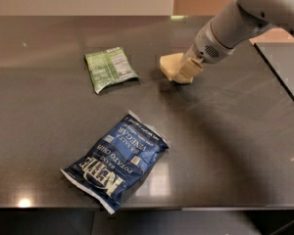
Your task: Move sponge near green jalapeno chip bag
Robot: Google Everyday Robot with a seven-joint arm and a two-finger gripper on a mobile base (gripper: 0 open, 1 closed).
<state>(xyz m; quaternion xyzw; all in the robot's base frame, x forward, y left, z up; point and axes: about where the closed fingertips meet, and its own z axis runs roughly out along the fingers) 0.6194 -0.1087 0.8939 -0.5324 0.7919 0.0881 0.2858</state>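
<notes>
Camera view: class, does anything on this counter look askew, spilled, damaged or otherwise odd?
Nothing is spilled or torn. The blue chip bag lies diagonally, one corner near the front edge of the counter. The green jalapeno chip bag lies slightly skewed. The gripper, right of that bag, holds the sponge.

Dimmish overhead light; glare spots on dark glossy tabletop [235, 146], front-left & ctr. Soft shadow under gripper [188, 71] clamping pale cream-yellow foam sponge [170, 64], upper right.
</notes>
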